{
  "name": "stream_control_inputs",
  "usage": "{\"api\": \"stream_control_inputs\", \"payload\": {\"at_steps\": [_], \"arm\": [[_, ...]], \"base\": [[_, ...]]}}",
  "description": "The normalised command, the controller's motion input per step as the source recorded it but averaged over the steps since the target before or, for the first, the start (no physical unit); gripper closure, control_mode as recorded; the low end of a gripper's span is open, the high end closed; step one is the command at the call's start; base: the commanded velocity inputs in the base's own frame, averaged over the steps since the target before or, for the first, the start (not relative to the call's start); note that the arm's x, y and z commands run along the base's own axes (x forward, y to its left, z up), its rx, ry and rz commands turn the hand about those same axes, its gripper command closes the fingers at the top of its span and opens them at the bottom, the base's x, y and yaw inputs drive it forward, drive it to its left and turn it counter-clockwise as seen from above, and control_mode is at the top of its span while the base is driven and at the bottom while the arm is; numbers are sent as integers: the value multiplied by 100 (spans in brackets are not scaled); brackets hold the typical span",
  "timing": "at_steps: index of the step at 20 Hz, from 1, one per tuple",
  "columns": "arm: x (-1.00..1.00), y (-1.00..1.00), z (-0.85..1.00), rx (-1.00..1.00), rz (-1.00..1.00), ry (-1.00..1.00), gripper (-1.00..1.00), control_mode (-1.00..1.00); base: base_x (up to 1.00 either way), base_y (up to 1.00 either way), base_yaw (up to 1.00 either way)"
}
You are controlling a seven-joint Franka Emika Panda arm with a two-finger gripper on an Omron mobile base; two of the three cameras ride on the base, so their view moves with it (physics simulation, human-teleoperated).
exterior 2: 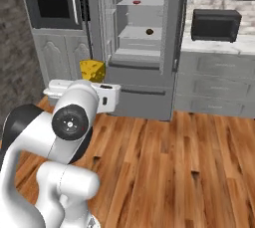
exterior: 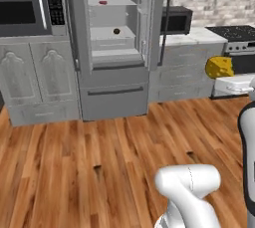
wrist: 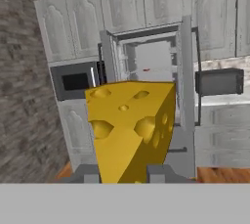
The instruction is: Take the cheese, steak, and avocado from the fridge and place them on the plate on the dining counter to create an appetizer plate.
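Gripper (wrist: 124, 175): clamping the cheese (wrist: 131, 127) between its fingers, holding it in the air above the wood floor (exterior: 99, 162), well apart from the fridge (exterior: 113, 43).
Cheese: showing as a yellow holed wedge at the right edge of the left base view (exterior: 219, 66) and just above the white hand in the right base view (exterior 2: 92, 70).
Fridge: standing with doors open, shelves showing.
Steak (exterior: 102, 2): lying on an upper shelf.
Avocado (exterior: 116, 31): sitting on the shelf below.
Microwave (exterior: 30, 10): sitting left of the fridge.
Toaster oven (exterior 2: 216, 25): resting on the counter (exterior 2: 219, 45) to the right.
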Motion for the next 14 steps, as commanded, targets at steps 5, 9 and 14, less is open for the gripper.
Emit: {"api": "stream_control_inputs", "payload": {"at_steps": [5,9,14], "arm": [[0,0,0,0,0,0,100,100],[0,0,0,0,0,0,100,100],[0,0,0,0,0,0,100,100]], "base": [[-100,-47,-6],[-100,-30,-4],[-100,-26,-4]]}}
